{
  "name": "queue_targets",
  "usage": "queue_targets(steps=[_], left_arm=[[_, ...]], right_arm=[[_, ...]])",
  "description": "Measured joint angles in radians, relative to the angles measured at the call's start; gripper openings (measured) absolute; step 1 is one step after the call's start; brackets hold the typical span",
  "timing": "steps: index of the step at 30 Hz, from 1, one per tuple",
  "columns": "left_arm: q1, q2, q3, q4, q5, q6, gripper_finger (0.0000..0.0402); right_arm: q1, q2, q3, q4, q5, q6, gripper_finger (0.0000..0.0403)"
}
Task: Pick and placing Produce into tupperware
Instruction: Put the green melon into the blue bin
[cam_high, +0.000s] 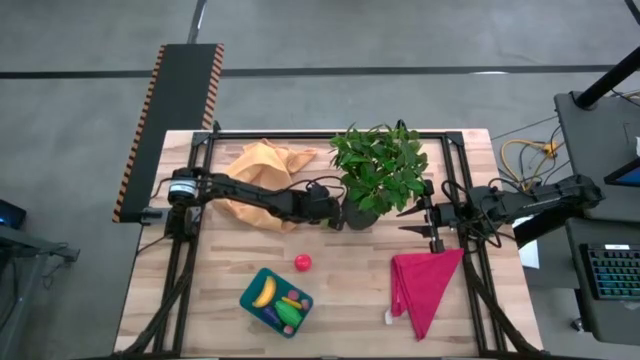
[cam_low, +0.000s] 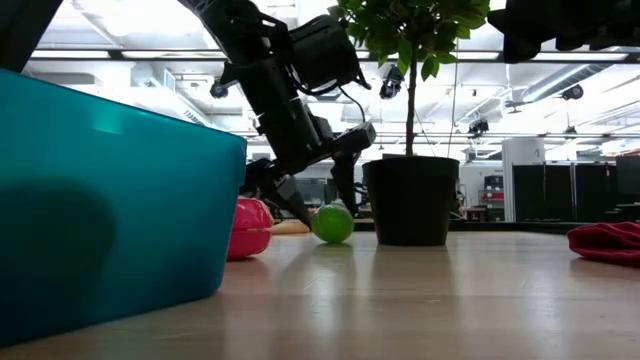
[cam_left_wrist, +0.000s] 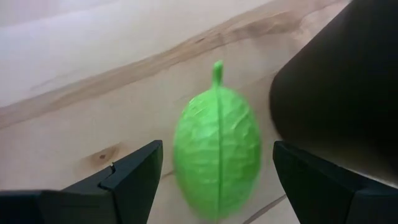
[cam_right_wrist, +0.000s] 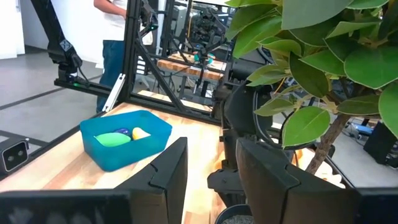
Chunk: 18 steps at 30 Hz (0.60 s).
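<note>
A green, lemon-shaped piece of produce (cam_left_wrist: 217, 134) lies on the wooden table beside the black plant pot (cam_left_wrist: 342, 81). My left gripper (cam_left_wrist: 216, 163) slants down over it, open, one finger on either side with a gap to each. In the high view this gripper (cam_high: 335, 215) hides the piece. A red piece (cam_high: 302, 262) lies alone on the table. The teal tupperware (cam_high: 275, 302) at the near edge holds a yellow banana and other pieces. My right gripper (cam_right_wrist: 211, 174) hangs level at the table's right, open, with nothing between its fingers.
The leafy potted plant (cam_high: 375, 170) stands right beside my left gripper. An orange-yellow cloth (cam_high: 262, 165) lies at the far left, a magenta cloth (cam_high: 425, 285) at the near right. A person (cam_right_wrist: 118, 37) stands beyond the table. The red piece lies between the pot and the tupperware.
</note>
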Motion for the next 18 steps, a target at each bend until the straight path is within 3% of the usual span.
queue_targets(steps=[18], left_arm=[[0.008,0.006,-0.011,0.035,0.011,0.112,0.0289]], right_arm=[[0.0,0.0,0.0,0.0,0.0,0.0,0.013]])
